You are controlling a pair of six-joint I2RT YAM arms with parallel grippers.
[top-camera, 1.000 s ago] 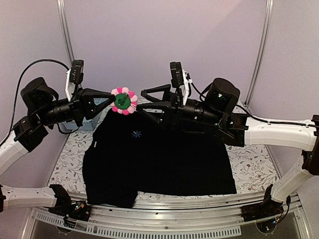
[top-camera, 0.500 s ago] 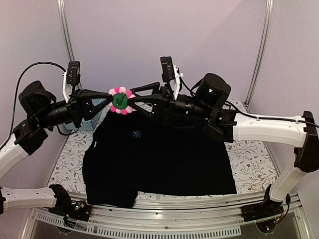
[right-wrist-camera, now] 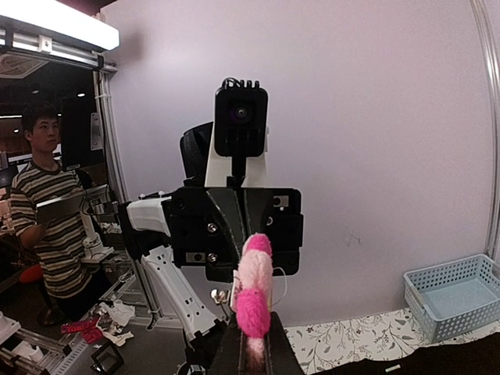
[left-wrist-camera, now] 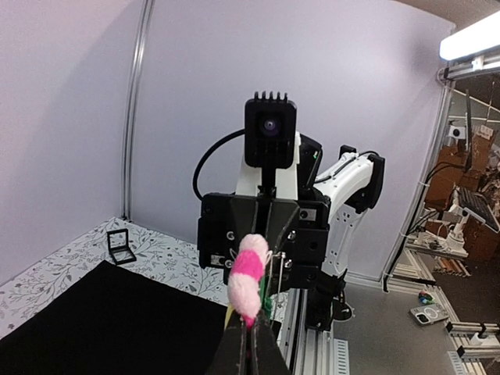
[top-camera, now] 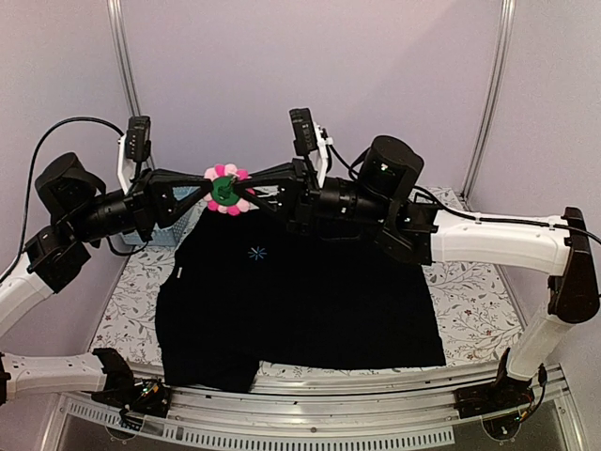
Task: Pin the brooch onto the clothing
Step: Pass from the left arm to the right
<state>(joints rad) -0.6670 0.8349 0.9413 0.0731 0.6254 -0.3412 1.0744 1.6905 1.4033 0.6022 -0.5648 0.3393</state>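
The brooch (top-camera: pixel 225 191), a fluffy pink flower with a green centre, hangs in the air above the far edge of the clothing (top-camera: pixel 300 301). That clothing is a black shirt spread flat on the table, with a small light-blue star emblem (top-camera: pixel 256 252). My left gripper (top-camera: pixel 208 192) is shut on the brooch's left petals. My right gripper (top-camera: pixel 246 194) is shut on its right side. The left wrist view shows the brooch (left-wrist-camera: pixel 248 273) edge-on above my shut left gripper (left-wrist-camera: pixel 248 320). In the right wrist view the brooch (right-wrist-camera: pixel 254 293) is pinched by my right gripper (right-wrist-camera: pixel 252 324).
A light-blue basket (right-wrist-camera: pixel 457 297) stands at the back left of the floral-patterned table (top-camera: pixel 470 310), behind the left arm. A small black stand (left-wrist-camera: pixel 119 244) sits near the table's far right edge. A person (right-wrist-camera: pixel 47 203) stands beyond the table.
My right gripper has moved left to the brooch and shut on its right side. The left gripper has kept hold of the brooch, hardly moving.
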